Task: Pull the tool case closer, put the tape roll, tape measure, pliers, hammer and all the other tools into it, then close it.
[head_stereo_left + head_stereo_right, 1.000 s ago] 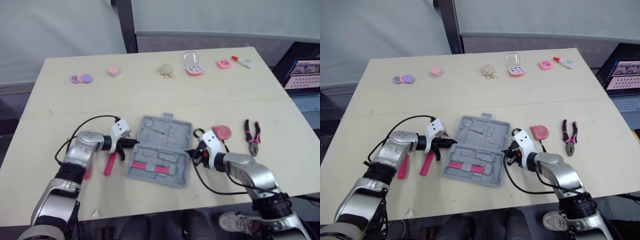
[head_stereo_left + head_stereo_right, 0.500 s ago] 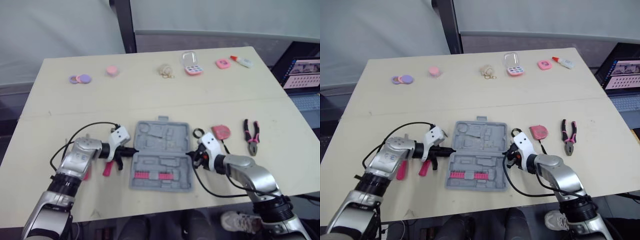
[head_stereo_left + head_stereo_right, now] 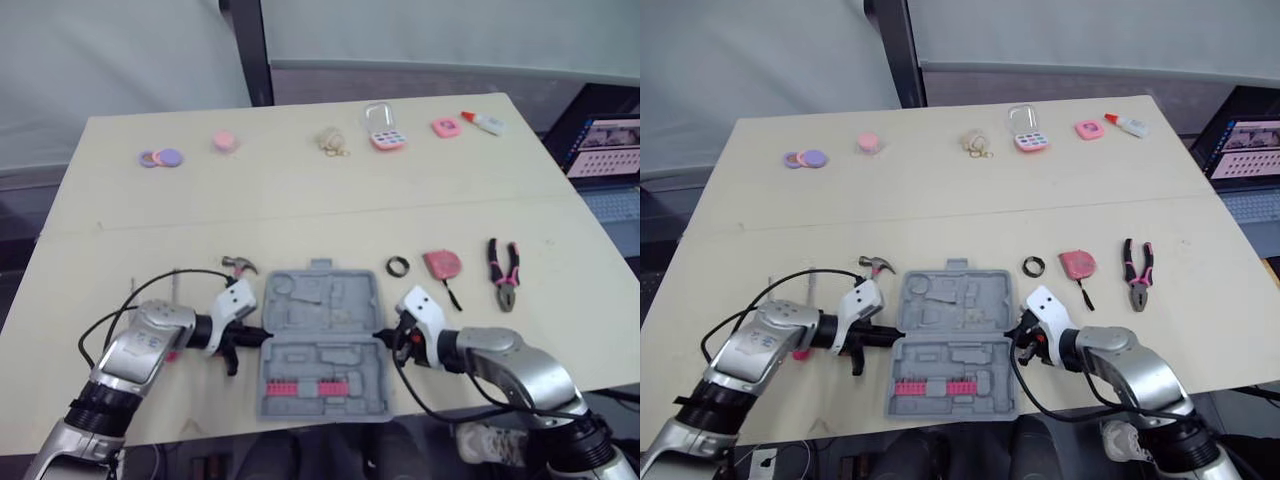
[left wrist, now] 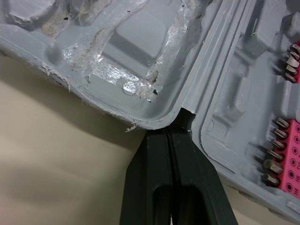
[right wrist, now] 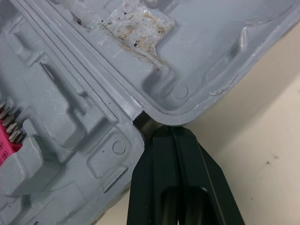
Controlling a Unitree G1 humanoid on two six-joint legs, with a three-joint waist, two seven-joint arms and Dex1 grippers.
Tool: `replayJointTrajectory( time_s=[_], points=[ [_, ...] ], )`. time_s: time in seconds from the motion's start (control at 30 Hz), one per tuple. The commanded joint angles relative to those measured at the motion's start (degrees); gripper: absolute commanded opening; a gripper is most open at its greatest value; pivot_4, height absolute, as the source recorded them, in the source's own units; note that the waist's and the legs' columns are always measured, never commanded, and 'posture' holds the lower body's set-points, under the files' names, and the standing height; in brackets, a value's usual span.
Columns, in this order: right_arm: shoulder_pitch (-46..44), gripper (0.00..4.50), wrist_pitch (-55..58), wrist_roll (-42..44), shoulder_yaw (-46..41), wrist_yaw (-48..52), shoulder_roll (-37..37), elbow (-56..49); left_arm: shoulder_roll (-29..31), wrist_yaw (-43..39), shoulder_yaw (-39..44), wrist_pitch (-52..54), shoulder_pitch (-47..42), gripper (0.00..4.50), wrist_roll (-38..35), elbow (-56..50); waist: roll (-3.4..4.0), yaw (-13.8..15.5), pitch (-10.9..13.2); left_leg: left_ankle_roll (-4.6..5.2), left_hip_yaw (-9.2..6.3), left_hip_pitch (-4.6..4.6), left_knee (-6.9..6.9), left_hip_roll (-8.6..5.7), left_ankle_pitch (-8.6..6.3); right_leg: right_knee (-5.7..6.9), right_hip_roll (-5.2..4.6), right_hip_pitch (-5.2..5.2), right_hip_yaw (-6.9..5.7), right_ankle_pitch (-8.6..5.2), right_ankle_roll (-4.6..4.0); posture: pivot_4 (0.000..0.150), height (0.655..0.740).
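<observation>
Open tool case [image 3: 322,345] on the bench [image 3: 300,200]. Left fingers [image 4: 154,159] and right fingers [image 5: 161,150], each pair pressed together, touch its hinge ends.

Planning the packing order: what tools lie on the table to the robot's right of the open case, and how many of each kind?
tape roll: 1
tape measure: 1
pliers: 1
Total: 3

one open grey plastic tool case [image 3: 320,340], one little black tape roll [image 3: 397,266], one pink tape measure [image 3: 442,264], one pair of pink-and-black pliers [image 3: 504,264], one steel-headed hammer [image 3: 238,265], one white glue bottle with a red cap [image 3: 485,122], one pink clear-lidded box [image 3: 385,129]
</observation>
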Motion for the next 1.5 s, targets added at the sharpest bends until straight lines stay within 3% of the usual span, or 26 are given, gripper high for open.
replayJointTrajectory(
  time_s=[0.03, 0.83, 1.5],
  points=[
    [0.39, 0.04, 0.21, 2.11, 0.7, 1.62, -0.05, -3.95, 0.04, 0.23, -0.11, 1.7, 1.18, 0.0, -2.53, -4.61, 0.0, 0.0, 0.0, 0.0, 0.0, 0.0, 0.0, 0.0, 0.0, -0.01, 0.0, 0.0, 0.0, 0.0, 0.0, 0.15, 0.74],
    [4.38, 0.04, 3.43, 2.81, -0.06, 0.77, -0.77, -8.4, 0.52, 2.53, -1.05, 6.96, 6.83, 0.0, -6.61, -12.77, -0.01, 0.08, 0.0, -0.01, 0.02, 0.0, 0.0, 0.01, -0.01, -0.04, 0.0, 0.01, 0.03, 0.0, 0.0, 0.15, 0.74],
    [4.55, 0.04, 4.14, 3.0, 0.1, 0.67, -0.41, -8.82, 1.67, 2.64, -0.93, 7.32, 6.97, 0.0, -7.12, -12.89, -0.01, 0.08, 0.0, -0.01, 0.03, 0.0, -0.01, 0.01, -0.01, -0.05, 0.01, 0.01, 0.03, 0.0, 0.0, 0.15, 0.74]
  ],
)
